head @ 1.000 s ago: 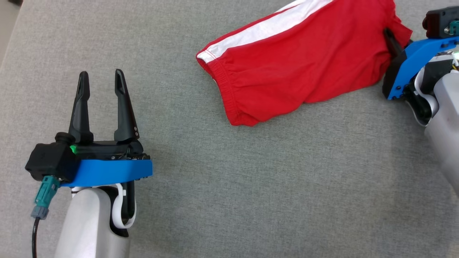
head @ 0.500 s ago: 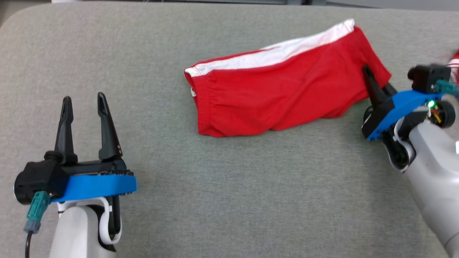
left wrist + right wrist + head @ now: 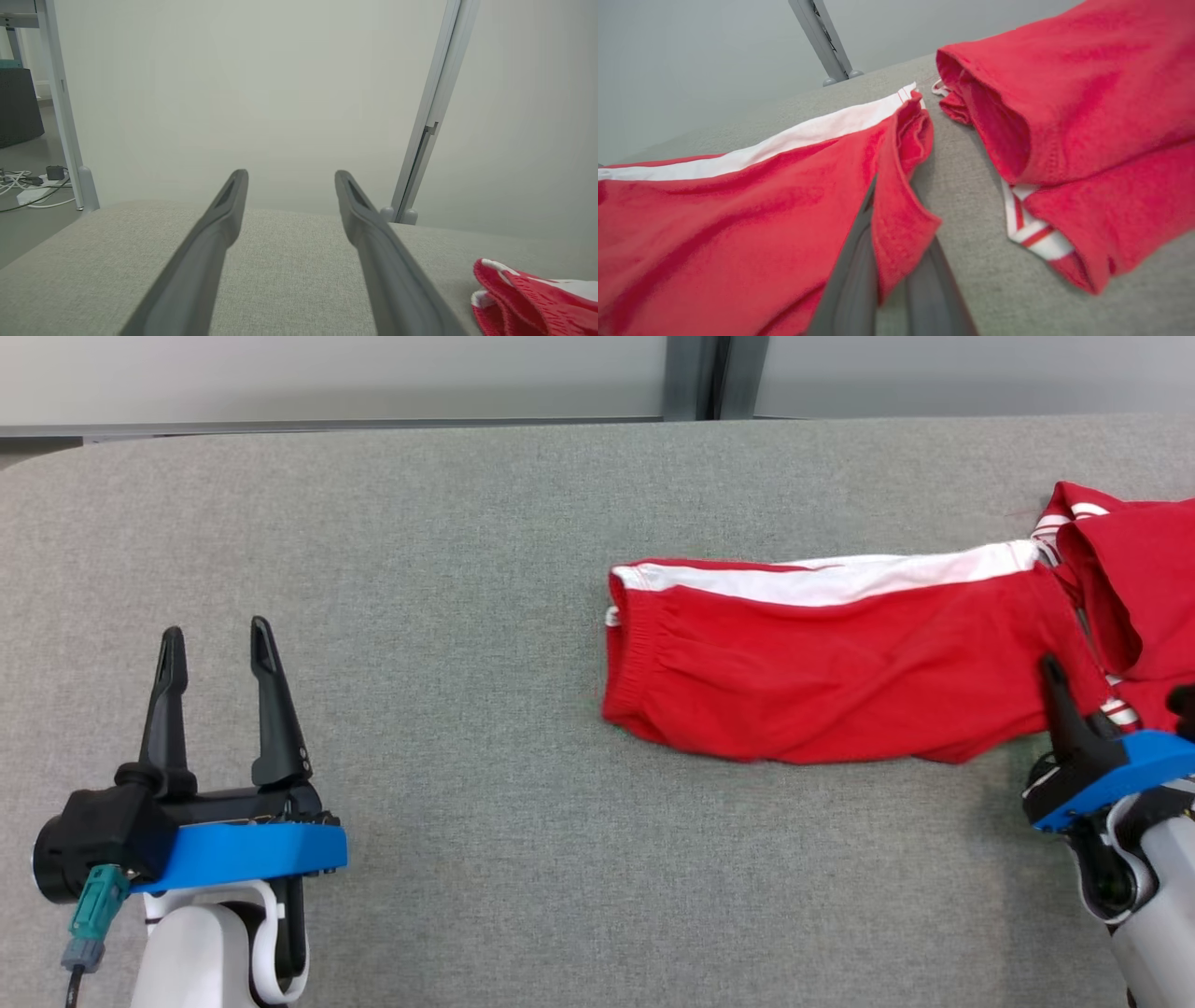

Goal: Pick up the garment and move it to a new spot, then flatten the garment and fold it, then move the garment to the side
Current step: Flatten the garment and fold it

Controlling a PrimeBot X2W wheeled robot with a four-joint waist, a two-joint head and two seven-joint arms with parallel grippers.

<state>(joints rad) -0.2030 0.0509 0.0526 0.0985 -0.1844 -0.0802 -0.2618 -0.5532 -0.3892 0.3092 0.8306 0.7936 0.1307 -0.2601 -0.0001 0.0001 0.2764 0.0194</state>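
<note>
The garment (image 3: 831, 672) is a pair of red shorts with a white side stripe, folded and lying across the grey surface at centre right. My right gripper (image 3: 1060, 677) is shut on its right-hand edge; the right wrist view shows a fold of the red garment (image 3: 738, 210) pinched between the two fingers (image 3: 850, 280). My left gripper (image 3: 213, 639) stands open at the lower left, far from the garment, with nothing between its fingers. The left wrist view catches the garment's end (image 3: 523, 298) at the lower right.
A second red garment with striped trim (image 3: 1134, 588) lies at the right edge, close beside my right gripper. The grey padded table (image 3: 420, 569) stretches wide on the left and front. A pale wall and a metal post (image 3: 695, 373) stand behind the far edge.
The head camera has tilted up, showing the table's far edge and wall. My right gripper has dragged the garment to the right, next to the second red garment. The left gripper has stayed put.
</note>
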